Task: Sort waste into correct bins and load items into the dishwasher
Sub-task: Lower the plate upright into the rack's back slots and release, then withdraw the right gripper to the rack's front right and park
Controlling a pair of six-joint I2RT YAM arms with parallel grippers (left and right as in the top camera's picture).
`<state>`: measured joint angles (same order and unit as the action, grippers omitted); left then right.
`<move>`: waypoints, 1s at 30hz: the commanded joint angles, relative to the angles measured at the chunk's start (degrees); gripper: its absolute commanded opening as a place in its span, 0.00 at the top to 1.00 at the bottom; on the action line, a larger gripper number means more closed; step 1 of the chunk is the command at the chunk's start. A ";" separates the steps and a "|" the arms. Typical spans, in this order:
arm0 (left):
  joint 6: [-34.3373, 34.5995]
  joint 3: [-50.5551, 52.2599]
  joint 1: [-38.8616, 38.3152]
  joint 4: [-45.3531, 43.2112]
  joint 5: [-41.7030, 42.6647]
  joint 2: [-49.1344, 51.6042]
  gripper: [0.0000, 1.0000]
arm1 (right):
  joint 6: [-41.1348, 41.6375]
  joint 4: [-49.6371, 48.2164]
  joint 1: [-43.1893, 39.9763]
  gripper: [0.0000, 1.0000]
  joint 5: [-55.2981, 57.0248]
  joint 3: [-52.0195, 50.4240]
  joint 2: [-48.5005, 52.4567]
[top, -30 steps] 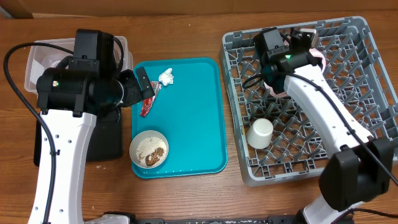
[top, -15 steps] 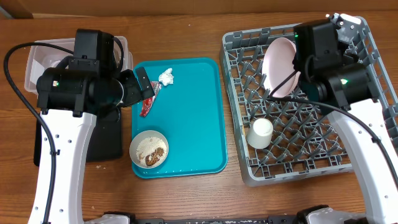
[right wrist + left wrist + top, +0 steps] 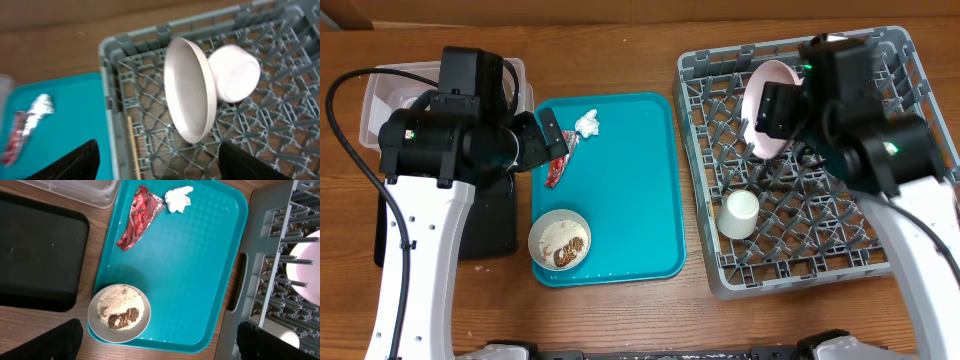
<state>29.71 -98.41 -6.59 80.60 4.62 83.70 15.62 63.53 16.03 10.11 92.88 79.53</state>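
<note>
Right gripper has drawn back from the pink plate.
It stands on edge in the grey rack, touching the pink bowl; right jaws spread and empty, left gripper likewise.

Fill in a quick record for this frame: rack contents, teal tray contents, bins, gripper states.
In the rack: plate standing on edge, pink bowl beside it, white cup
On the teal tray: red wrapper, napkin, beige bowl holding scraps
Bins: clear tub and black tray, left of the teal tray
Grippers: left gripper open; right gripper open
</note>
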 commanded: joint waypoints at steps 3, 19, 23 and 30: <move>1.81 -0.74 0.15 -0.09 3.43 0.20 0.00 | -1.09 -1.75 -0.02 0.09 -3.82 0.96 -13.62; 3.74 -0.74 0.15 -4.55 8.68 0.20 0.00 | -0.66 3.13 -0.02 0.00 -3.80 0.94 -24.85; 3.72 -0.74 0.15 -4.55 8.68 0.20 0.00 | -0.63 4.07 -0.02 0.00 -3.85 0.94 -24.76; 3.74 -0.74 0.15 -4.55 8.68 0.20 0.00 | -0.87 6.95 -0.02 0.00 -3.34 0.94 -24.76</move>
<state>32.73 -98.41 -6.59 76.20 12.45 83.70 14.79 69.17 16.01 6.39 93.12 55.13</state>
